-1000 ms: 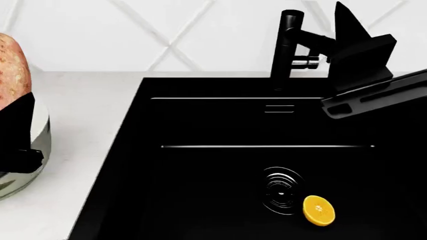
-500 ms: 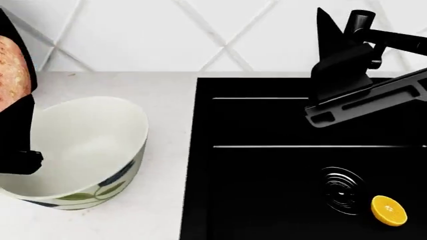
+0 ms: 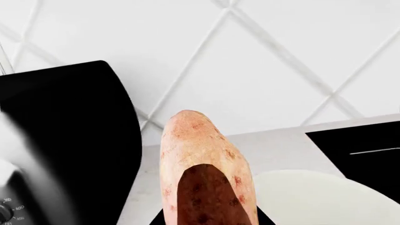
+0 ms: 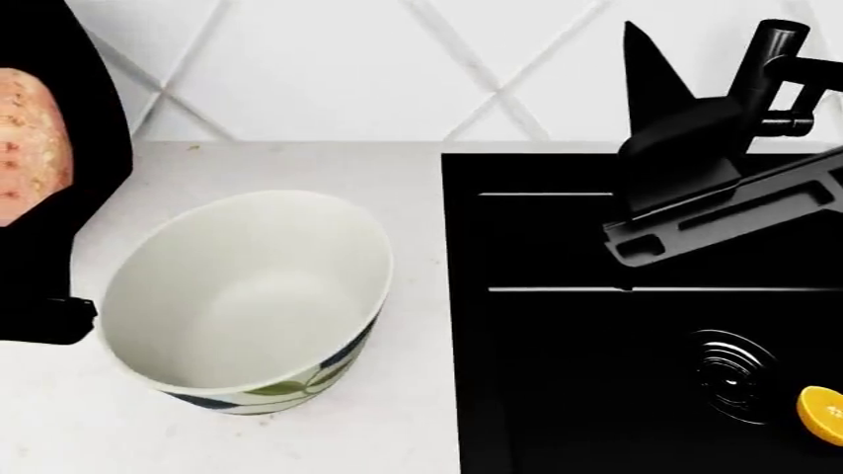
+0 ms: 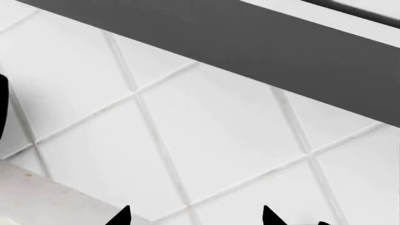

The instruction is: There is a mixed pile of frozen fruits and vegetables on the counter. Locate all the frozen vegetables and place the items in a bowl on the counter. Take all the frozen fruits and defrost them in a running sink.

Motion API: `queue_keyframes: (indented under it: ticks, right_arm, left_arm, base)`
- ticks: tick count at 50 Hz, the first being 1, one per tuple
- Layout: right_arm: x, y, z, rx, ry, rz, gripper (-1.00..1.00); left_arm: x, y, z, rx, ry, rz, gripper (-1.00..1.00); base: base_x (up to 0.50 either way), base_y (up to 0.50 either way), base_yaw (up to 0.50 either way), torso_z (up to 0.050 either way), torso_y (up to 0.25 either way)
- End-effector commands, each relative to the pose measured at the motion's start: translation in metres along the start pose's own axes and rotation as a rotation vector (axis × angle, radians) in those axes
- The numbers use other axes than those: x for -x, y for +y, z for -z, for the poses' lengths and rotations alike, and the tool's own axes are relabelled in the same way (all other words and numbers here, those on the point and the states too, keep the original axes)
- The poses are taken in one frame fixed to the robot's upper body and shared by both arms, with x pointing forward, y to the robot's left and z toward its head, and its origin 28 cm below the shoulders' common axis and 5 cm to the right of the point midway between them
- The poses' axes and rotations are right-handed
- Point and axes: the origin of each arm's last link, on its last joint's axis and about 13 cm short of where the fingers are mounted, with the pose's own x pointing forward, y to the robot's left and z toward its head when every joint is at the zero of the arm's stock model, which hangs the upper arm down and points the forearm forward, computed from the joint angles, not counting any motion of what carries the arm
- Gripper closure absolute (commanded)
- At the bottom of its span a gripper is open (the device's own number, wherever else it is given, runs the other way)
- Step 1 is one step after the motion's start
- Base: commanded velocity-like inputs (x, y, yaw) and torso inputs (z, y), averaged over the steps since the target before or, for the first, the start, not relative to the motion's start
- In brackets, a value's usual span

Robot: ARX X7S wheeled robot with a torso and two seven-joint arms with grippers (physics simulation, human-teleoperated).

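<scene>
The head view has swung leftward over the past second: the bowl (image 4: 251,301), formerly cut off at the frame edge, now sits fully in view on the bench (image 4: 264,163), just beside the sink (image 4: 579,375). The left claw (image 4: 34,197) is clenched on the sweet potato (image 3: 203,178), held raised near the bowl's rim, not yet over its opening. The bowl is empty. The halved citrus (image 4: 823,415) lies in the sink beside the drain (image 4: 731,375). The right claw (image 4: 672,128) hangs near the tap (image 4: 777,74); it is open and empty. Judgement: vegetable delivery is imminent; no vegetable is yet placed.
</scene>
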Motion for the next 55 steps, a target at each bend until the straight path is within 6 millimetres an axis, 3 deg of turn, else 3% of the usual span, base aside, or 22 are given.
queue_keyframes:
  ticks: [1, 14, 32, 55]
  right_arm:
    - [0.001, -0.001, 0.001, 0.008, -0.007, 0.008, -1.0]
    - [0.004, -0.001, 0.003, 0.014, 0.001, 0.006, -1.0]
    - [0.013, -0.012, -0.004, 0.006, -0.026, 0.073, -1.0]
    - [0.015, -0.013, -0.003, 0.005, -0.031, 0.079, -1.0]
  left_arm:
    - [0.001, -0.001, -0.006, 0.002, -0.04, -0.001, 1.0]
    - [-0.001, -0.005, -0.007, -0.011, -0.039, 0.018, 1.0]
    - [-0.006, -0.029, -0.029, -0.081, -0.078, 0.134, 1.0]
    - [-0.042, -0.067, -0.04, -0.202, -0.04, 0.277, 1.0]
  base:
    - [0.0, 0.0, 0.0, 0.0, 0.0]
    - [0.0, 0.44, 0.0, 0.0, 0.0]
    - [0.0, 0.0, 0.0, 0.0, 0.0]
    - [0.0, 0.0, 0.0, 0.0, 0.0]
